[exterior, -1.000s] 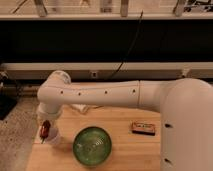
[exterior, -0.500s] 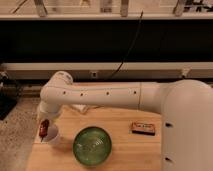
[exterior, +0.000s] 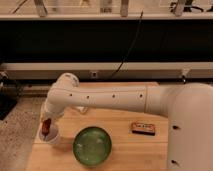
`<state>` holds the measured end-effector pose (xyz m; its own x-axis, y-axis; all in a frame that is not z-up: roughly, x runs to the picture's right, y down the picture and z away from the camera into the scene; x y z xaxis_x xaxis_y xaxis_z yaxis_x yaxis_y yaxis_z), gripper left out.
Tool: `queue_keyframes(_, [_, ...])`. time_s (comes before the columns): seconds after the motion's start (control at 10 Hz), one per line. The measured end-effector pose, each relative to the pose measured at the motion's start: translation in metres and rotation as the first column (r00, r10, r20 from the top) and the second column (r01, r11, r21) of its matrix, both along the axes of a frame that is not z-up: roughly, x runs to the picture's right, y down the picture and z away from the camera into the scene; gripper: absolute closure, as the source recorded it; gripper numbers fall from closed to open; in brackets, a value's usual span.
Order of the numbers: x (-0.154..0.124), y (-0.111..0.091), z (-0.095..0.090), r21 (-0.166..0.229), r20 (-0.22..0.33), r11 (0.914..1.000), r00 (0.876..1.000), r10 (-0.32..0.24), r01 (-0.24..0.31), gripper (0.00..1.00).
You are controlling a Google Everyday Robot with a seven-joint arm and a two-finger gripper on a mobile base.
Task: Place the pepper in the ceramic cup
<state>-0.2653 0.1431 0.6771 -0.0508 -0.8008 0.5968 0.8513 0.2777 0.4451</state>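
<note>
Arm's elbow end swung a little to the right over the last second; wrist sits lower. Gripper (exterior: 46, 120) has come down with it and now hangs right above the ceramic cup (exterior: 50, 136). Pepper (exterior: 46, 128), already at the cup's rim earlier, is still there, its lower end at or just inside the opening; exact depth unclear.
</note>
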Motion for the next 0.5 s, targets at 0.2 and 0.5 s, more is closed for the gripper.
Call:
queue_keyframes(0.2, [0.0058, -0.0006, 0.0015, 0.008, 0.018, 0.9999, 1.0, 0.014, -0.014, 0.21])
queue_keyframes(0.5, [0.0091, 0.0024, 0.0011, 0.005, 0.036, 0.9997, 0.999, 0.022, -0.022, 0.2])
